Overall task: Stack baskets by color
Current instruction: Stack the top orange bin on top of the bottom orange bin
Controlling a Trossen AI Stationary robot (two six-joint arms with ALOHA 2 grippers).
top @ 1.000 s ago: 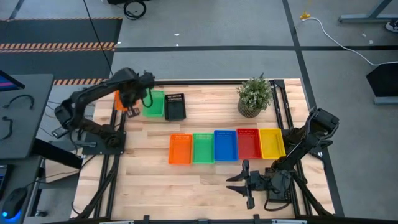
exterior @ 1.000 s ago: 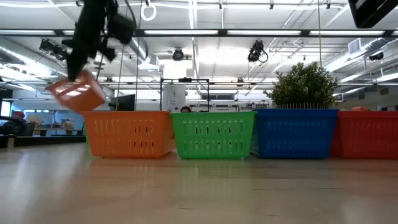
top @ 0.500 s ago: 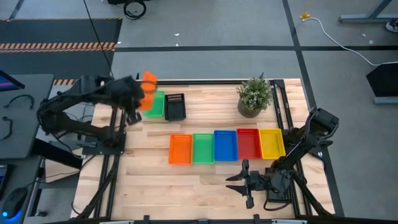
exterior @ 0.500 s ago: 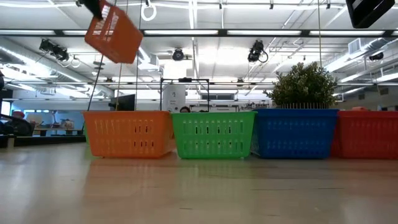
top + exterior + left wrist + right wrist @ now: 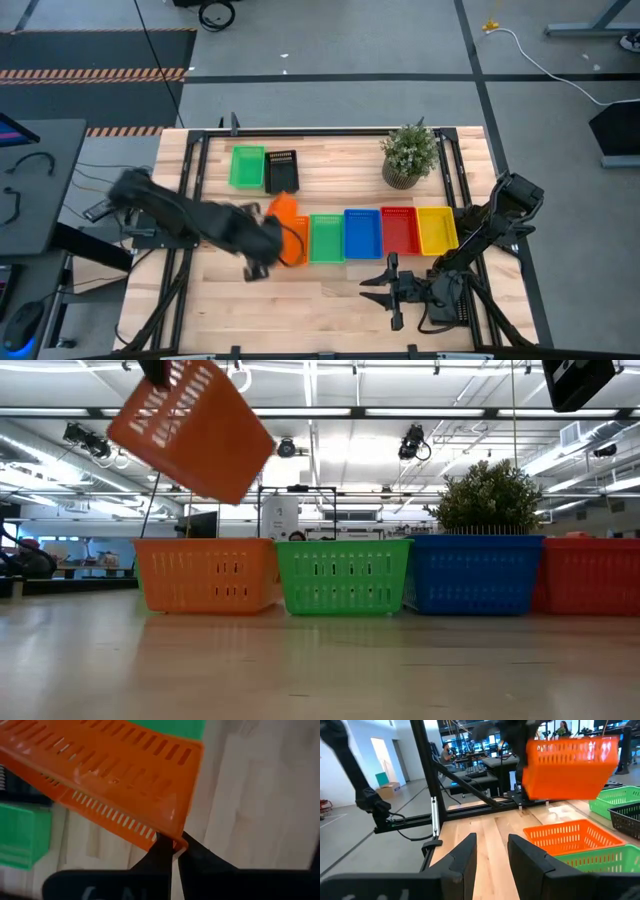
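High view, at centre frame: a row of five baskets stands on the wooden table (image 5: 330,300), namely an orange basket (image 5: 296,250), green basket (image 5: 326,238), blue basket (image 5: 362,233), red basket (image 5: 399,230) and yellow basket (image 5: 437,229), each touching its neighbour. The left gripper (image 5: 173,849) is pinched tight on the rim of a second orange basket (image 5: 283,208), which hangs tilted in the air over the orange one in the row (the low view shows it in the upper left of the frame, clear of everything below). The right gripper (image 5: 490,851) waits at lower right of the high view, fingers parted and holding nothing.

Progress, as judged: no finished stack can be made out. The orange pair is close to being nested. A loose green basket (image 5: 246,166) and a black basket (image 5: 282,170) sit side by side at upper left, not yet dealt with.
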